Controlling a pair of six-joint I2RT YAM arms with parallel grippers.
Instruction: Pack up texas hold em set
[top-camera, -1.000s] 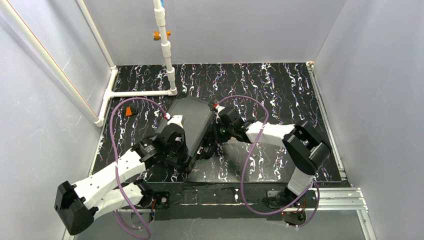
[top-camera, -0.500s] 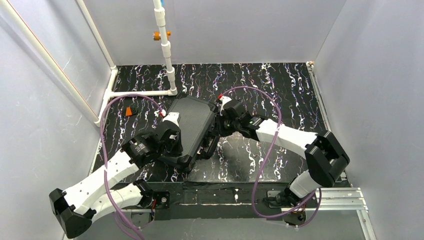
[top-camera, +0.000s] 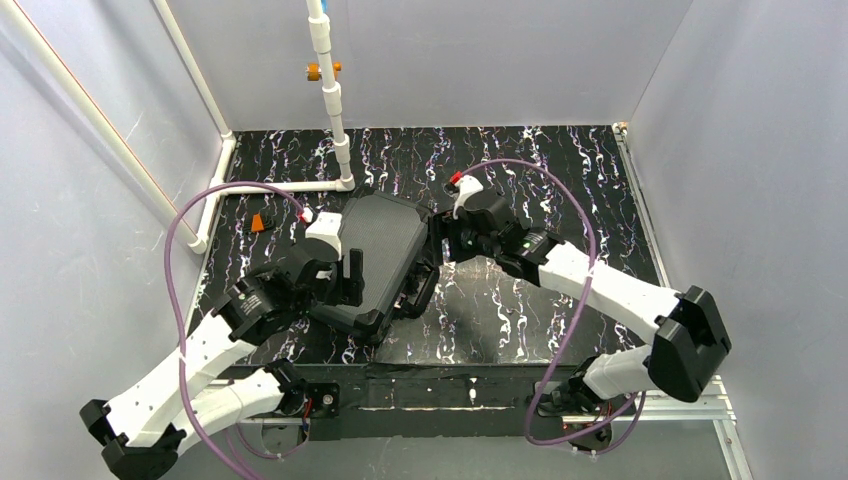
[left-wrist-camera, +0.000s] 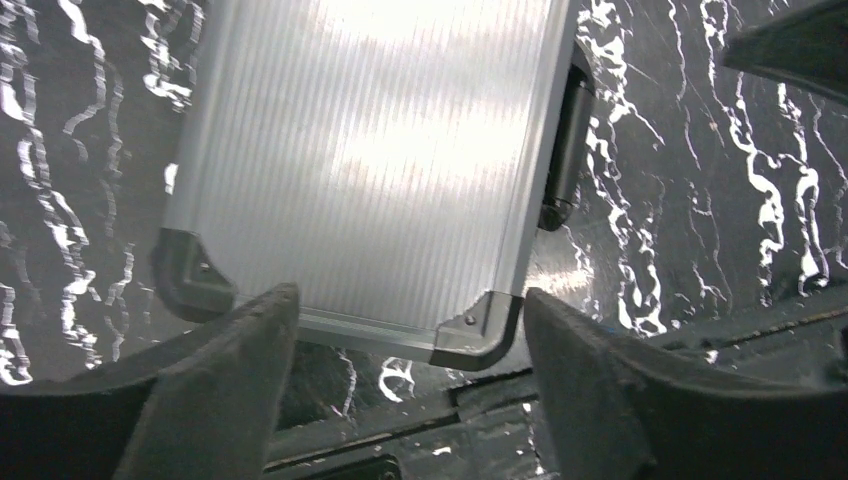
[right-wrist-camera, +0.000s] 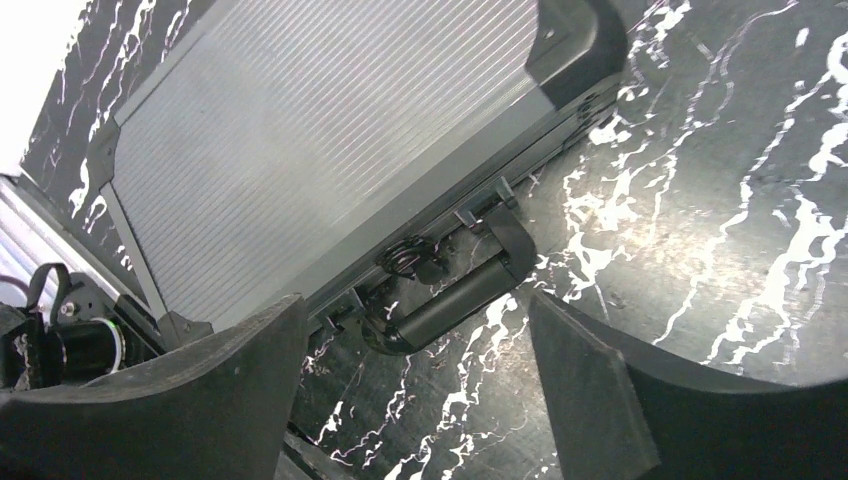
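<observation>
The texas hold em set shows as a black case (top-camera: 382, 250) with a ribbed lid, lying shut and askew on the marbled table. Its carry handle (right-wrist-camera: 452, 300) sticks out from the long right side. My left gripper (top-camera: 352, 278) hovers at the case's near left corner, open, with nothing between its fingers. In the left wrist view the ribbed lid (left-wrist-camera: 370, 150) fills the top and the left gripper (left-wrist-camera: 405, 300) frames the near edge. My right gripper (top-camera: 437, 243) hangs open just right of the case; in its own view the right gripper (right-wrist-camera: 415, 305) brackets the handle without touching it.
A white pipe frame (top-camera: 332, 110) stands behind the case, with a crossbar running left to the wall. A small orange and black piece (top-camera: 262, 222) lies near the left wall. Grey walls close in on three sides. A metal rail (top-camera: 650, 395) runs along the front right.
Both grippers have gone from shut to open and drawn back from the case. The left arm pulled left and upwards; the right arm lifted away to the right.
</observation>
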